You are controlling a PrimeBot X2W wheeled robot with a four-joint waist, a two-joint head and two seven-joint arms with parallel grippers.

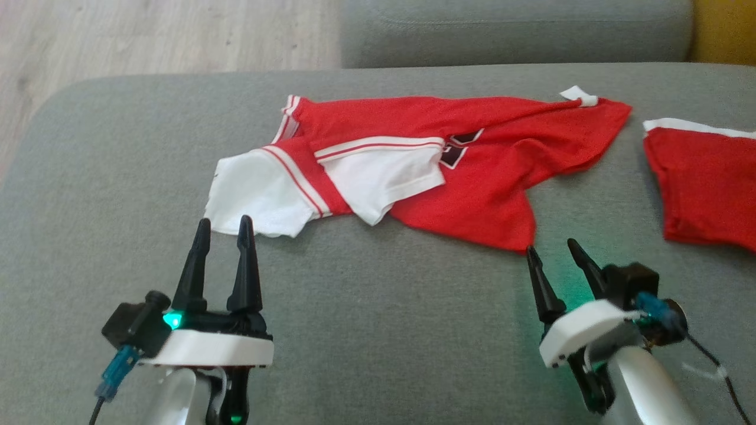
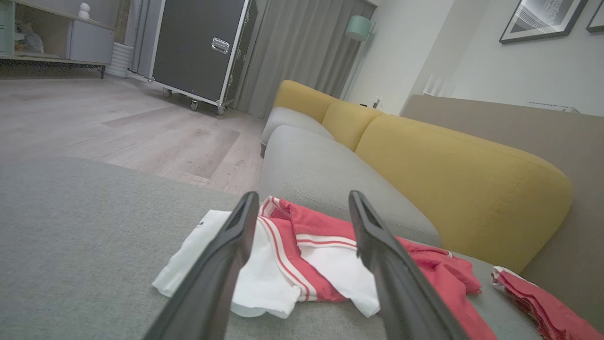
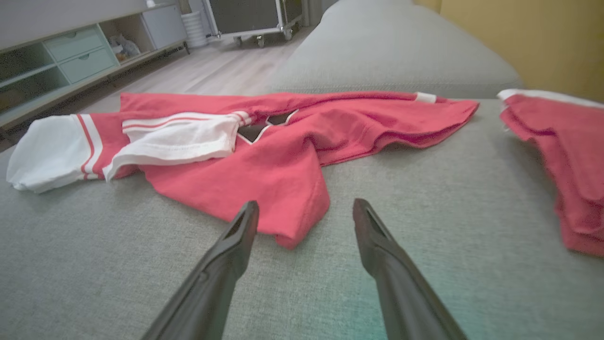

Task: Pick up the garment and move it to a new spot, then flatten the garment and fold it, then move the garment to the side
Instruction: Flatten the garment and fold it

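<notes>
Head view: the red-and-white jersey [image 1: 472, 153] lies rumpled toward the far edge of the sofa seat [image 1: 378, 330]. The left gripper [image 1: 224, 221] and right gripper [image 1: 552, 245], jaws apart and empty, sit at its 2 near corners, likely for a spread lift.

Soft, even daylight lies over the garment [image 1: 472, 159], with only thin shadows tucked under its folds. Just below its red hem, a green glow from the right gripper [image 1: 551, 248] tints the grey cushion [image 1: 378, 330]. Both wrist views bow at their edges, and the red cloth [image 3: 566, 156] right of the garment looks smeared.
</notes>
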